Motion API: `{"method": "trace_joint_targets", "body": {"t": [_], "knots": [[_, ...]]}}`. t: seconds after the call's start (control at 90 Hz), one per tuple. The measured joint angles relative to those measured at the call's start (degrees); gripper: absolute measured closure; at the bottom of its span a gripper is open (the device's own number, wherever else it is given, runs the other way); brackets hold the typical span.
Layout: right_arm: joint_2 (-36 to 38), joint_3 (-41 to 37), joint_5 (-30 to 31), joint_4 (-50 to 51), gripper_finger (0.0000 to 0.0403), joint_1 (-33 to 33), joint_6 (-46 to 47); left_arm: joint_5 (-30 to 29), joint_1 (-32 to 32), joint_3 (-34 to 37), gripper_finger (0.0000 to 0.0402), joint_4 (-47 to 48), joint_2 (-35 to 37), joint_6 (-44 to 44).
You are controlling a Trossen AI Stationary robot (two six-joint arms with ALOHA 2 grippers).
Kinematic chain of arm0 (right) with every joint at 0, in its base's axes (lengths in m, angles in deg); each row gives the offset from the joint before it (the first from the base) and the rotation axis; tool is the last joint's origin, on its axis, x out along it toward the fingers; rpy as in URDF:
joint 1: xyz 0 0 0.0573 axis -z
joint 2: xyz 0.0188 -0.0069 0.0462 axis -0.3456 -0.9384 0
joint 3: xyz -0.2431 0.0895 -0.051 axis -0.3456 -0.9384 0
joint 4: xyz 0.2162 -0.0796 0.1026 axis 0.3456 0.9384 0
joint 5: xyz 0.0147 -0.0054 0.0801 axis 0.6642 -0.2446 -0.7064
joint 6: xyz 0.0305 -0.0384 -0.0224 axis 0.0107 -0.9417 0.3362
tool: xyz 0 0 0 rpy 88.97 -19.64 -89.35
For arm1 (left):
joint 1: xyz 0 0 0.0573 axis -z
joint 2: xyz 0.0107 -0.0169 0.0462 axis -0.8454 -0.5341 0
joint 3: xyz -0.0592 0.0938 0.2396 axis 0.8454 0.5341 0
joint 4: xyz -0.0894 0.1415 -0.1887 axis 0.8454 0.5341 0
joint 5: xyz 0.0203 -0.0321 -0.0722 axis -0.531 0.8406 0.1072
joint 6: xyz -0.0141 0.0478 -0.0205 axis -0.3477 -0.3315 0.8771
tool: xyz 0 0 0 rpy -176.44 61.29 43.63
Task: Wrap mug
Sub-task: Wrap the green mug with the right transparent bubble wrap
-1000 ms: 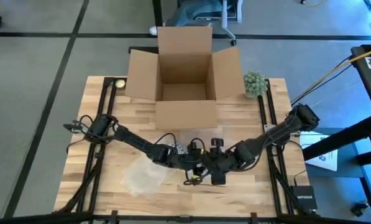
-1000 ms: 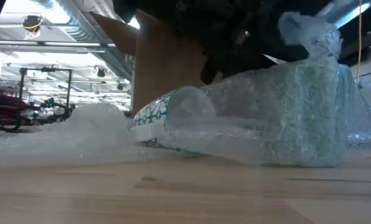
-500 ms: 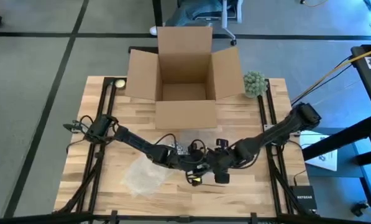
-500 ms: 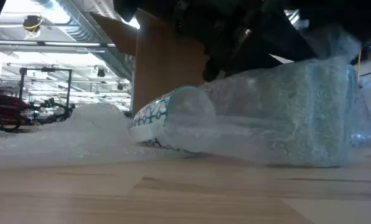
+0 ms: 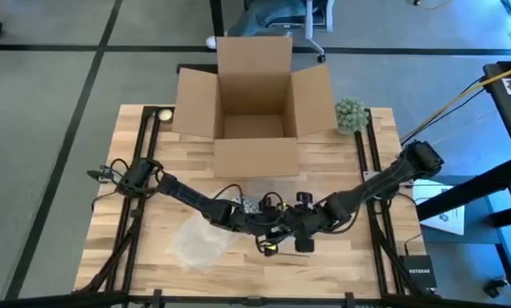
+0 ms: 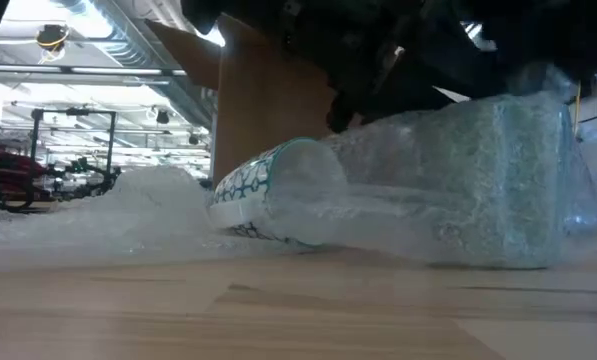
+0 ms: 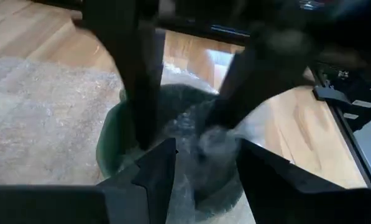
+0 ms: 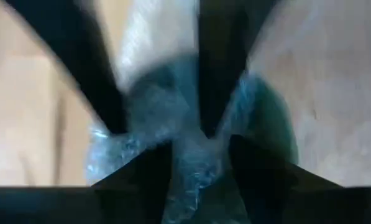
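Lying on its side near the bench's front edge, the patterned mug (image 6: 263, 195) is sitting half sheathed in bubble wrap (image 6: 458, 180), whose bunched tail is now pressed flat as left gripper (image 5: 268, 224) and right gripper (image 5: 300, 224), both open, are straddling it.

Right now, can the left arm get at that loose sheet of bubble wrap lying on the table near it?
Probably yes. The loose bubble wrap lies beside the left gripper with no bare table between, but that gripper is busy at the mug.
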Motion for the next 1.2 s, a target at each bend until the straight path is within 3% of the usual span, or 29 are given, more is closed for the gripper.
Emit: {"method": "trace_joint_targets", "body": {"t": [0.122,0.267,0.444,0.711,0.856,1.033,1.2], "knots": [[0.28,0.79,-1.73,1.12,0.0251,0.04,0.25,-0.09,0.03,-0.01,0.0249,0.03,0.00,-0.68],[1.10,7.23,-3.75,7.31,0.0251,0.00,-1.20,-0.16,0.11,0.05,0.0249,0.60,0.02,-0.79],[1.42,13.96,-1.64,12.60,0.0251,-0.08,-2.99,-0.16,0.07,0.05,0.0249,0.43,0.02,-0.81],[-0.59,6.17,-3.21,7.11,0.0251,-0.02,-1.85,-0.10,0.07,0.05,0.0249,0.20,0.02,-0.81],[-1.66,2.00,-0.94,2.06,0.0251,0.02,-1.13,0.03,0.07,-0.38,0.0249,0.43,0.02,-0.79],[-2.10,3.01,0.33,1.79,0.0251,-0.04,-1.15,0.32,0.38,-2.30,0.0249,1.51,0.76,-1.72],[-2.36,5.04,-0.12,2.54,0.0251,0.02,-2.99,-2.98,-0.75,-2.68,0.0249,2.66,1.73,-1.31]]}}
